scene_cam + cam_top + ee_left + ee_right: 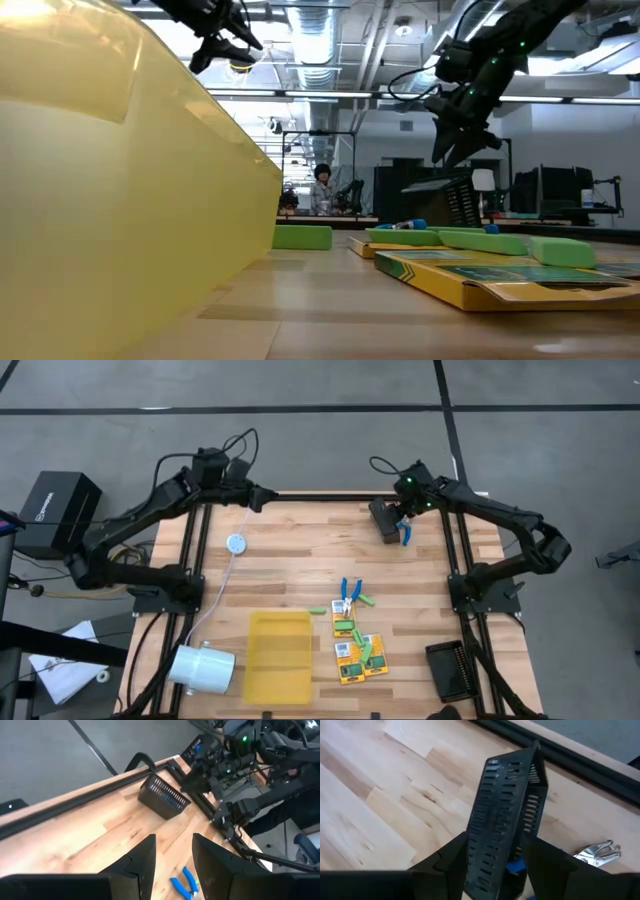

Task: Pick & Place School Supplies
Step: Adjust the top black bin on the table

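the supplies lie clustered near the tabletop's front edge, right of the yellow tray; the middle is bare wood. the right gripper reaches over the far right corner, fingers part open over a tilted black mesh tray. the left gripper hangs over the far left edge, fingers spread, holding nothing.

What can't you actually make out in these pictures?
- Low view: the yellow tray fills the left side and hides the table behind it.
- High view: the print on the crayon boxes is too small to read.
- Right wrist view: a blue item is mostly hidden under the tipped black mesh tray.
- Left wrist view: a blue-handled tool is cut off by the picture's edge.
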